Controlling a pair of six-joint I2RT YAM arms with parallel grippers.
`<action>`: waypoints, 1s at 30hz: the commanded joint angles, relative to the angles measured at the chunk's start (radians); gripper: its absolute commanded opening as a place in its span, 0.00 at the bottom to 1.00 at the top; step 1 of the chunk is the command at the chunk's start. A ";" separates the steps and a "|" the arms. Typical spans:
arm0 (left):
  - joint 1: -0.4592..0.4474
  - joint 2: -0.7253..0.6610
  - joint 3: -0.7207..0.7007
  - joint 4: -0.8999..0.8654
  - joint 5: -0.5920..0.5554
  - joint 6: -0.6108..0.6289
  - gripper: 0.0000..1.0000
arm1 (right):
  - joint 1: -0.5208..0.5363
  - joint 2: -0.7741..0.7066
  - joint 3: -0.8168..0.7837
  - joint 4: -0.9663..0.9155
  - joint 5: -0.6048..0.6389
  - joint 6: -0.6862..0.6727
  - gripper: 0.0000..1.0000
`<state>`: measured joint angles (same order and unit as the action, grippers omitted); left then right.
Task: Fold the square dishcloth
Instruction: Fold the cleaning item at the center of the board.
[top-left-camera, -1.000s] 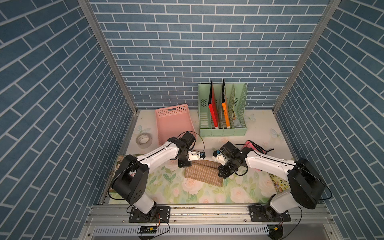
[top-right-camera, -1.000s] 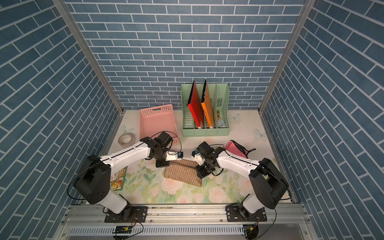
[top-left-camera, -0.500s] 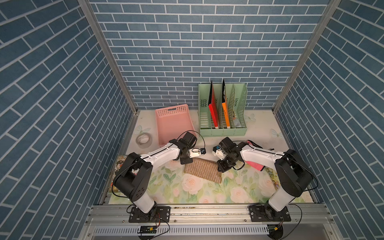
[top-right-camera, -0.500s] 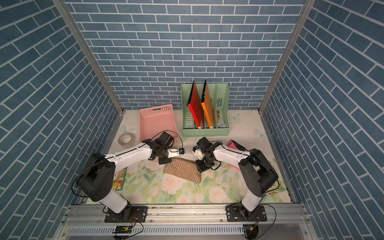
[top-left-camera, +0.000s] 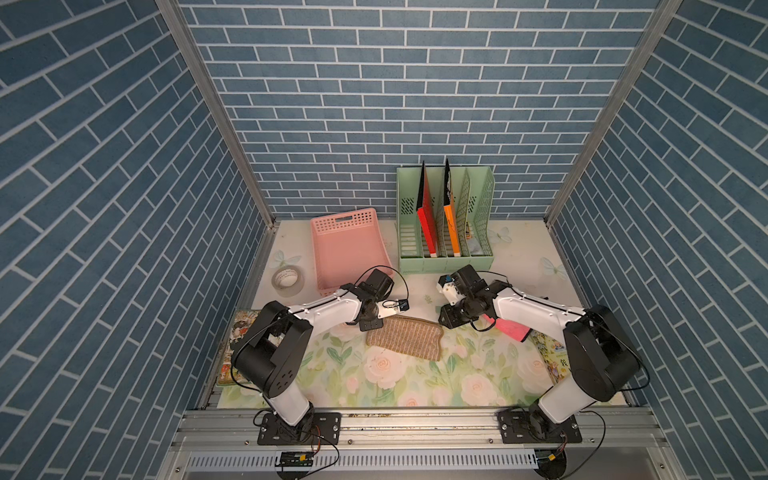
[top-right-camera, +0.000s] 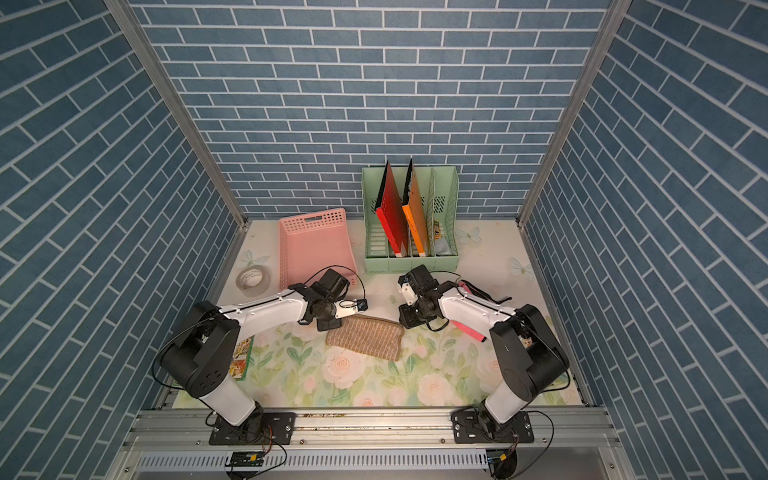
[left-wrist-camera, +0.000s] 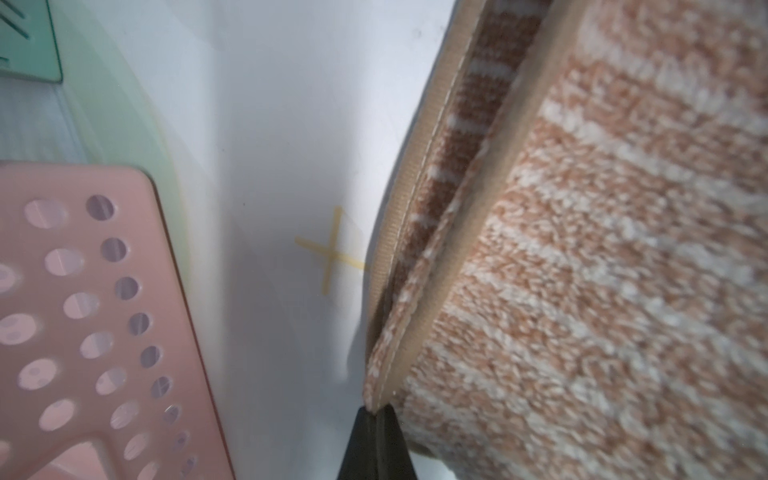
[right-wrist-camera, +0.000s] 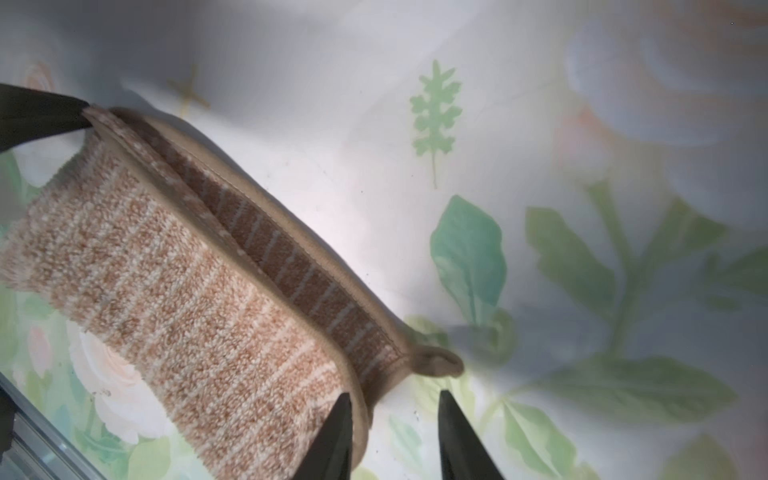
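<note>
Floral table mat (top-left-camera: 415, 386) carries the striped dishcloth (top-left-camera: 405, 341) at its middle, folded in half, top hem slightly short of the bottom one. One folded corner is pinched tight in the left gripper (left-wrist-camera: 376, 409); the right gripper (right-wrist-camera: 392, 399) stands narrowly parted at the other, gripping nothing. Best, I judge, to open fully and lift straight up, not dragging the top layer.

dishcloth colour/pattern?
The dishcloth is light brown with thin cream stripes and a beige hem. It shows best in the right wrist view.
</note>
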<state>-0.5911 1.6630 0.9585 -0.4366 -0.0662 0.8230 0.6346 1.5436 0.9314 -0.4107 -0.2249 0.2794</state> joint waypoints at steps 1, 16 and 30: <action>0.008 0.009 -0.014 -0.001 -0.013 -0.011 0.00 | 0.000 -0.114 -0.057 0.073 0.070 0.116 0.31; 0.012 -0.031 -0.003 -0.006 -0.041 -0.015 0.07 | 0.094 0.034 -0.369 0.605 -0.250 0.408 0.04; -0.040 -0.265 0.013 -0.290 0.296 -0.003 0.49 | 0.085 0.086 -0.321 0.443 -0.153 0.309 0.01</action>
<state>-0.5964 1.3796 1.0466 -0.6056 0.1154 0.8268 0.7235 1.5936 0.6067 0.1307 -0.4667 0.6331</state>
